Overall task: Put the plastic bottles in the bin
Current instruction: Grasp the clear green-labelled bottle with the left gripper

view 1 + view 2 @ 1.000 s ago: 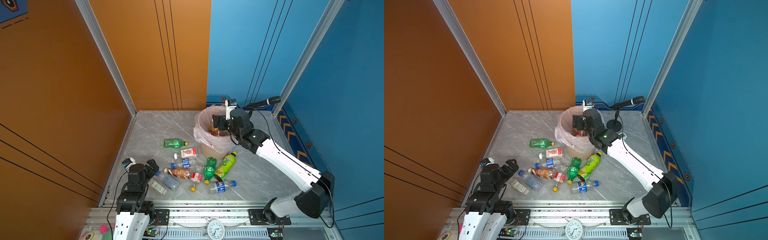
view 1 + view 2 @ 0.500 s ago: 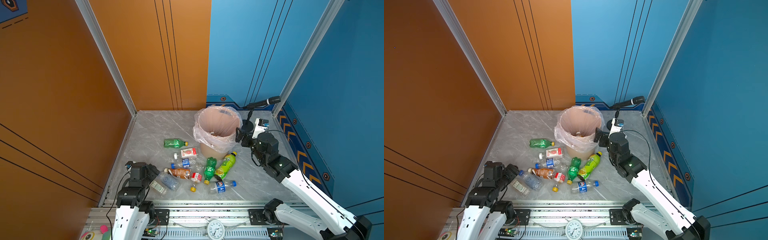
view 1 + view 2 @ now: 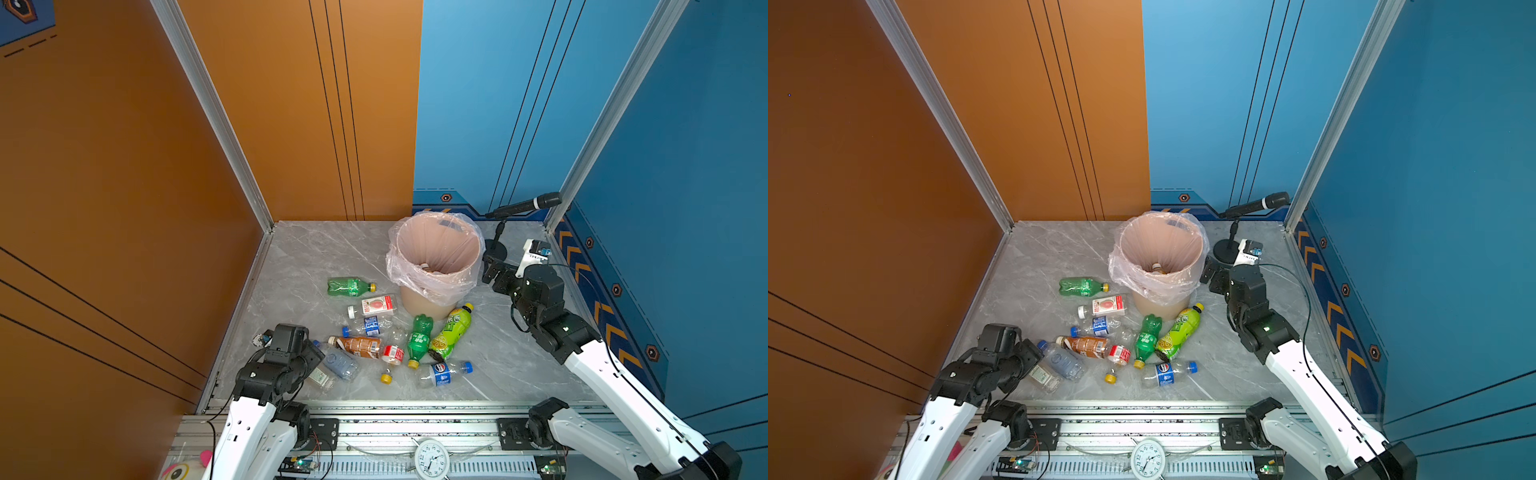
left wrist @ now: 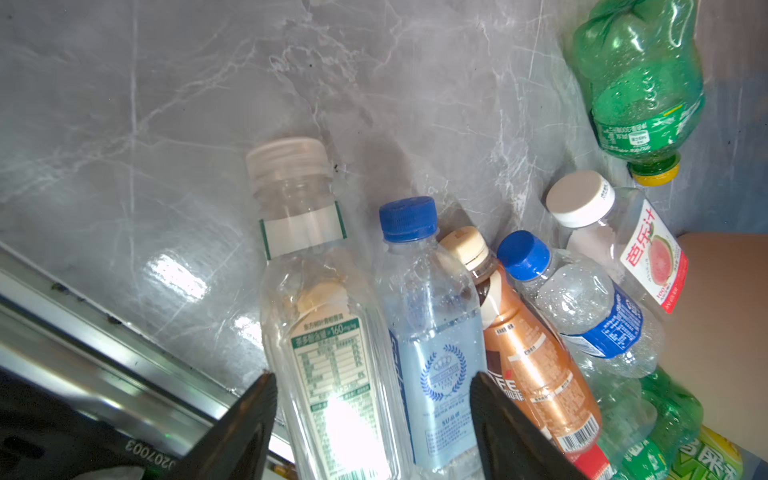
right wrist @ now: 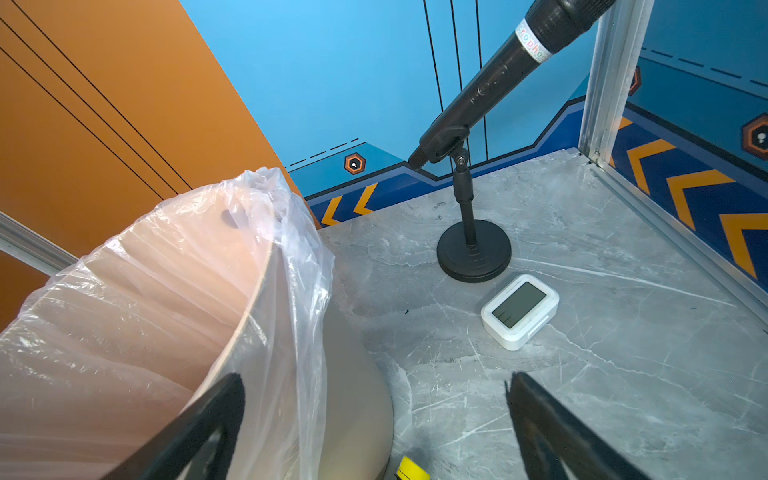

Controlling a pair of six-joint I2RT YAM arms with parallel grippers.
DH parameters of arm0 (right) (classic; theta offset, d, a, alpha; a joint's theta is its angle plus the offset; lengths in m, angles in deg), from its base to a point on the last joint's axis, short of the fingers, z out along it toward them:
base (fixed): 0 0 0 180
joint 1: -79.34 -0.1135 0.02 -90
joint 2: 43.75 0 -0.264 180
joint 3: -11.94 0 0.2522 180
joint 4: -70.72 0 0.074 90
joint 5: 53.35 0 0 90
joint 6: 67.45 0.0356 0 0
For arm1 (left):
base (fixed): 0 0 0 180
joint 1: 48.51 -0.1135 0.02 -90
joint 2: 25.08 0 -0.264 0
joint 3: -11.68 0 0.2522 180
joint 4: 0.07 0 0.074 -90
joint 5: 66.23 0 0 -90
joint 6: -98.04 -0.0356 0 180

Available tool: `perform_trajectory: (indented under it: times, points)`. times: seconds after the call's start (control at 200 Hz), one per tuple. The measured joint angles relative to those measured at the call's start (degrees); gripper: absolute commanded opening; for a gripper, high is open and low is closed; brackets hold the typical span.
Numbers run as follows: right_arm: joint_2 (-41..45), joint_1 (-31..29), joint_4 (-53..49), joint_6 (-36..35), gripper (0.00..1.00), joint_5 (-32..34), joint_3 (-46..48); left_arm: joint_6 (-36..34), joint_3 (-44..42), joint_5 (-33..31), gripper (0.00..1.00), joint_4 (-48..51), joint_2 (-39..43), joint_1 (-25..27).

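Beige-pink plastic, the round bin (image 3: 419, 301) stands far-centre, and its crinkled bag (image 3: 395, 266) holds a capped bottle (image 3: 1157, 267) at the bottom. The other plastic bottles (image 3: 451, 332) lie strewn nearer on the grey veined floor (image 3: 311, 257), which is bare at far left. The left gripper (image 4: 372, 376) stands parted astride two clear bottles (image 4: 328, 332) at near left. The right gripper (image 5: 374, 378) gapes empty just right of the bin.

Bright even light, soft shadows, glare on clear bottle (image 4: 320, 316)
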Motion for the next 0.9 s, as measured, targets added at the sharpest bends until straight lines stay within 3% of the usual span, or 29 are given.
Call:
perform_trajectory:
  times: [0.29,0.896]
  points:
    - [0.00,0.63,-0.02,0.04,1.00,-0.66,0.63,3.91,-2.78,-2.29,0.77,0.76,-0.28,5.14]
    - [1.01,1.25,-0.02,1.11,1.00,-1.46,1.14,7.30,-12.17,-3.10,0.75,-7.04,0.15,5.16]
